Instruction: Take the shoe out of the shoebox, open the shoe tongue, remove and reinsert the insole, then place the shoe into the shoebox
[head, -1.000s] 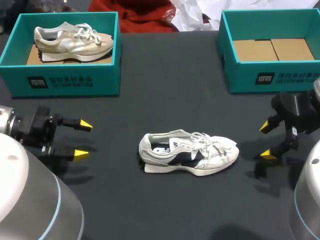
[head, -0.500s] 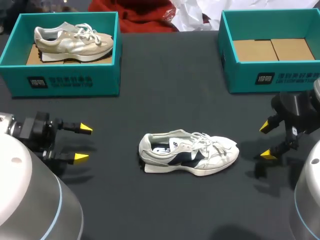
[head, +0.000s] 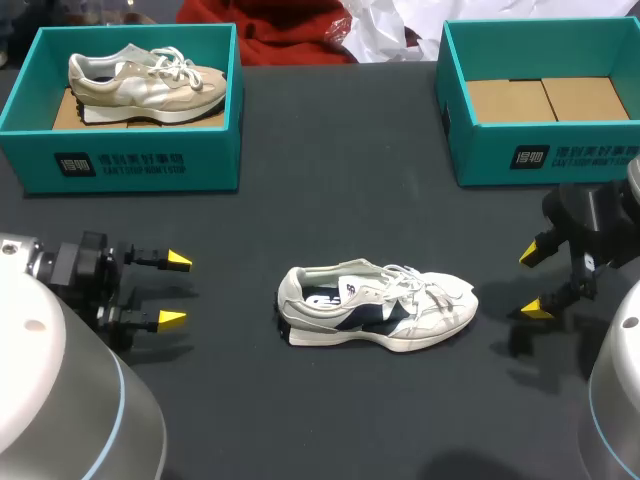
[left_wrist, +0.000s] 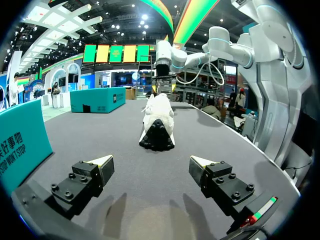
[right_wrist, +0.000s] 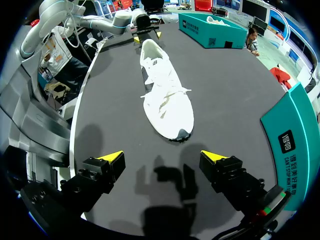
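Table (head: 330, 190): dark and matte. It carries two boxes at the far edge and one shoe near the middle.
Left shoebox (head: 130, 165): teal, at the far left corner. A beige shoe (head: 145, 82) lies inside it.
Right shoebox (head: 540, 150): teal, at the far right corner. We see only its brown cardboard floor (head: 545, 98), no shoe.
White shoe (head: 375, 307): white with navy panels, out on the table nearer the front edge, well apart from both boxes. Its heel points to our left arm's side and its toe to our right arm's, and the laces look loose. The left wrist view shows the heel end (left_wrist: 158, 122) and the right wrist view the toe end (right_wrist: 165, 92).
Left gripper (head: 175, 290): near the left edge, jaws wide apart with nothing between them, aimed at the heel and well short of it (left_wrist: 151, 162).
Right gripper (head: 534, 282): near the right edge, jaws equally spread and empty, just short of the toe (right_wrist: 163, 156).
Progress: we judge the take-out step done. We cannot tell whether the tongue or insole has been worked. The return to a box is not yet done.
Writing: each box front has a black logo block and a line of characters (head: 122, 162), which we do not transcribe. There is a mark on the white shoe's side.
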